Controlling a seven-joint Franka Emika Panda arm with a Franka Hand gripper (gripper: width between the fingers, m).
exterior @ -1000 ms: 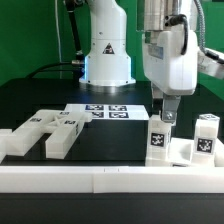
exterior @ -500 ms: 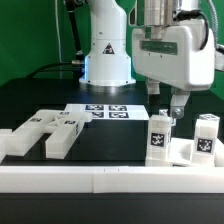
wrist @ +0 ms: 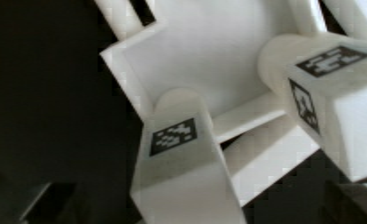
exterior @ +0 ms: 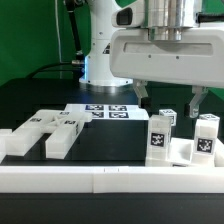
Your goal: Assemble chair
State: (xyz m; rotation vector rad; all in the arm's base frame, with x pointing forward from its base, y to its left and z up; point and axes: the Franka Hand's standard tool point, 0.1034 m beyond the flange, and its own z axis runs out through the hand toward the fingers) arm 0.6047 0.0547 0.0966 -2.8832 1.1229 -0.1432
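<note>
The marker board (exterior: 100, 112) lies flat on the tabletop (exterior: 30, 100), in front of the robot base (exterior: 105, 62). Nearer the camera, toward the exterior view's left, the flat chair parts (exterior: 45, 133) lie touching one another. Toward the exterior view's right stand the upright bar (exterior: 158, 136) and the second upright bar (exterior: 206, 136), with the low block (exterior: 182, 152) between them and the small cube (exterior: 168, 117) just behind. The border rail (exterior: 100, 180) runs across the front. The hand (exterior: 169, 100) hangs above the upright bars.

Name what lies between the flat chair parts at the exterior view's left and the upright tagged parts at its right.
Bare black table, seen in the exterior view; the marker board lies just behind that stretch.
</note>
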